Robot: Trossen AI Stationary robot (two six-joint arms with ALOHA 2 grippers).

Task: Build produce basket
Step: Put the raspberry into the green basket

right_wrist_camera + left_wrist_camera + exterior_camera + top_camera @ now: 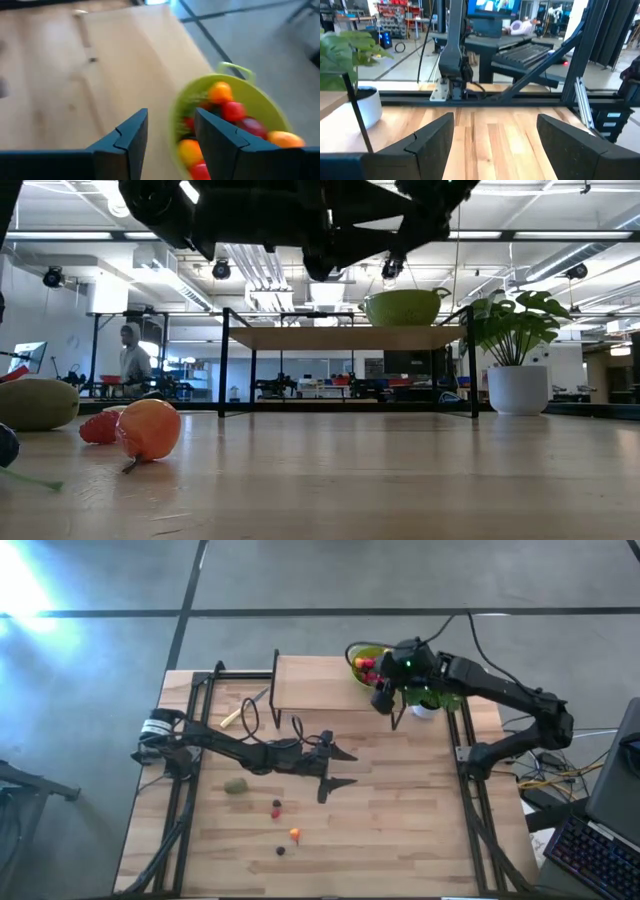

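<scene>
Grey floor [400, 575]; ceiling strip lights [560, 235]; perhaps workshop.

- An open robotics lab or workshop: a wooden table [400, 800] framed by black metal rails stands on a polished concrete floor [330, 580].
- Behind it, ceiling strip lights [80, 235], workbenches, a monitor [25, 356] and a standing person [131, 360].
- A keyboard [596, 852] and cables sit beside the table.
</scene>
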